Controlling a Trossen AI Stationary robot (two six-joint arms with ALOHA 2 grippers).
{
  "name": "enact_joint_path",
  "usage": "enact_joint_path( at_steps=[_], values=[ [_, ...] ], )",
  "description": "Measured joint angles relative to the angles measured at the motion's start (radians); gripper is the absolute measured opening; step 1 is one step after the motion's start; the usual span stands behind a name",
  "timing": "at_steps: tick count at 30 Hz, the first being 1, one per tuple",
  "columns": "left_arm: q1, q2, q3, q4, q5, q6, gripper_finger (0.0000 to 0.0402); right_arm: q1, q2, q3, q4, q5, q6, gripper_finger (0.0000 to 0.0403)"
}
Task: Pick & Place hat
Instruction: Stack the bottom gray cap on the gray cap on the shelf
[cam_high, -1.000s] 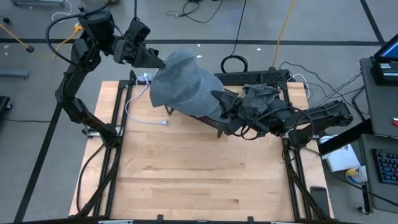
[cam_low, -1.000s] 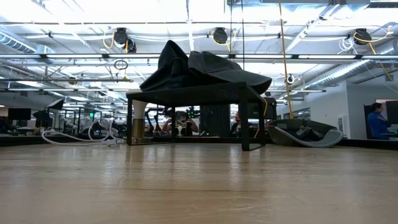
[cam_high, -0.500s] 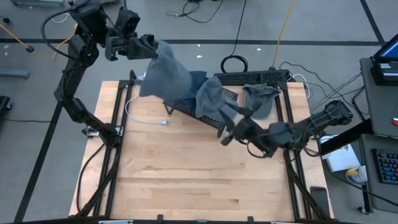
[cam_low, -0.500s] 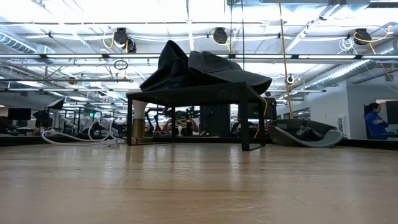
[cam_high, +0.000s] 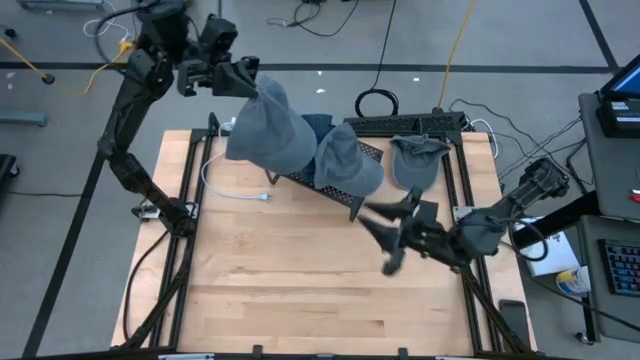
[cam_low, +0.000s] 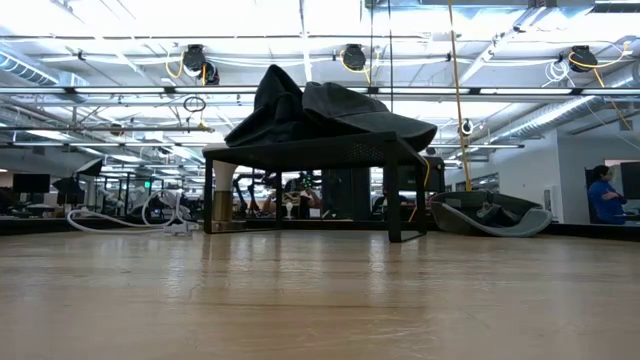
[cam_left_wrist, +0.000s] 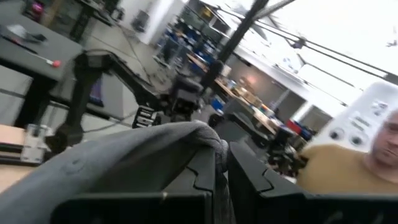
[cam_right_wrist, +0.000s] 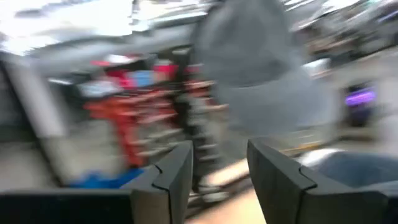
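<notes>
Your left hand clamped on grey hat, hat hanging above rack at counter back. Your right hand fingers apart, empty, over counter just beside rack.

Hat: plain grey-blue fabric, no pattern. Second hat and third hat: same grey. Rack: black, perforated mesh top. Bench: pale wood, plank-grained, black frame. Cable: white. Arms: black. Floor: grey.
</notes>
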Motion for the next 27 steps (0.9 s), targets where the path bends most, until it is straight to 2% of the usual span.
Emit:
enact_joint_path(
  at_steps=[4, 7, 27],
  values=[
    [-0.012, 0.051, 0.0, 0.003, 0.006, 0.035, 0.0017, 0.014, -0.024, 0.0, -0.012, -0.193, 0.155, 0.0146],
    [-0.029, 0.09, -0.001, 0.033, 0.003, 0.045, 0.0017, 0.015, -0.037, 0.0, -0.01, -0.256, 0.21, 0.0146],
    [-0.211, 0.337, 0.0, 0.27, -0.06, 0.059, 0.0017, 0.047, -0.077, 0.0, -0.005, -0.278, 0.164, 0.0146]
  ],
)
